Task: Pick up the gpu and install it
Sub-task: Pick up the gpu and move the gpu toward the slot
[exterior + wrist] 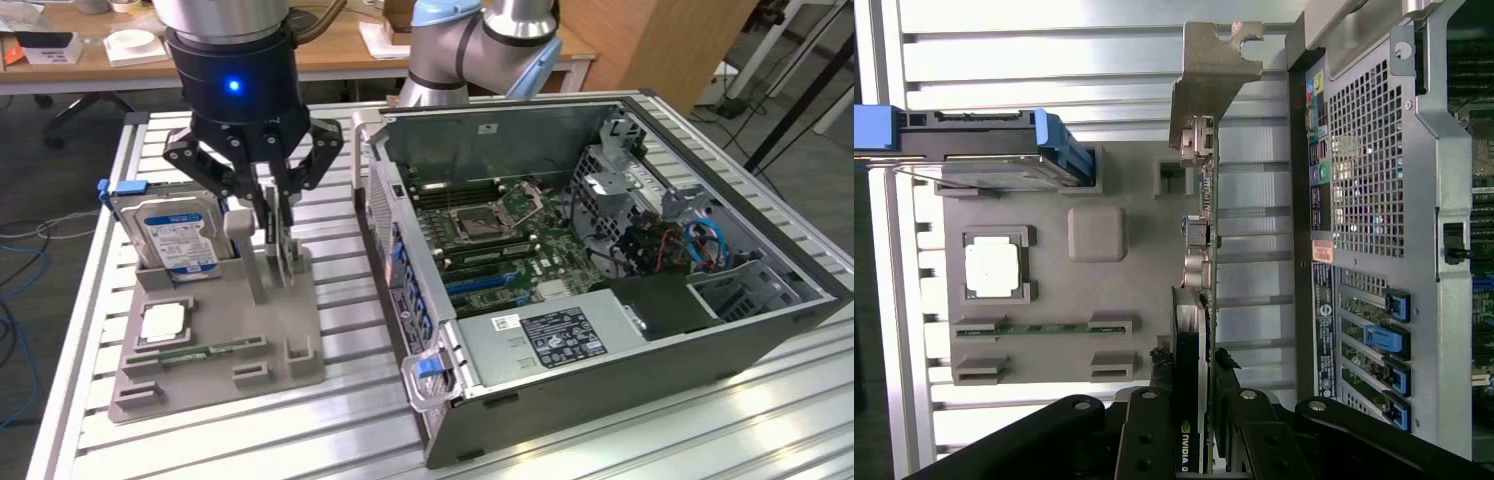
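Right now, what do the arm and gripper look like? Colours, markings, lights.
The arm is silvery-grey round tubing with light-blue joint caps. The gripper has a round, glossy black body with a small blue light glowing on it. Its two fingers are black jointed linkages with visible pivot bolts.

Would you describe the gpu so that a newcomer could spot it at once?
At the exterior view's left of the PC case sits a grey holder. The gpu stands on edge in it, right under the tool. Unlike the blue-labelled hard drive beside it, it is a thin black card with a silvery end bracket.
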`<state>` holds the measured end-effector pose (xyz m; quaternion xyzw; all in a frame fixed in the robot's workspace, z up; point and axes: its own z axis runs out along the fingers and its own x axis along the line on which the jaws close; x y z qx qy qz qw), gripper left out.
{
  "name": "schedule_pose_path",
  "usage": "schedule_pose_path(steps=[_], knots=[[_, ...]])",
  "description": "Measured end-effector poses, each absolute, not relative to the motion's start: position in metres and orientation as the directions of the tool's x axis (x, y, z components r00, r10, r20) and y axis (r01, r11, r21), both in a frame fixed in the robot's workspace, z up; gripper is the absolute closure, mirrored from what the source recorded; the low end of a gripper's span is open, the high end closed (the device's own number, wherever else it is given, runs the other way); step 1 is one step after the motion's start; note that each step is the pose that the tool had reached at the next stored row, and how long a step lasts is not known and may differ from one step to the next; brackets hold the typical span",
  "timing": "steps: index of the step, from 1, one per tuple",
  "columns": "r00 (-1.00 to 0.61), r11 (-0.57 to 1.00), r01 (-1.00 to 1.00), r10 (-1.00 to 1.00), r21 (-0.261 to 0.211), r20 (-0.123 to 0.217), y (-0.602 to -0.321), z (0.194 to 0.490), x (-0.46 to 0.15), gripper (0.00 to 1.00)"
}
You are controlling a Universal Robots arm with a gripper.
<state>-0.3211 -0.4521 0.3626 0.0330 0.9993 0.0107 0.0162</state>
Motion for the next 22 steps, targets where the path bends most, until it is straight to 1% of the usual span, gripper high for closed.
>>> schedule_pose_path(steps=[11, 22], knots=[[-0.997, 0.998, 0.066, 0.066, 0.02, -0.031, -0.452, 0.366, -0.314, 0.74], [-0.997, 0.998, 0.066, 0.066, 0.02, -0.031, -0.452, 0.393, -0.314, 0.74]])
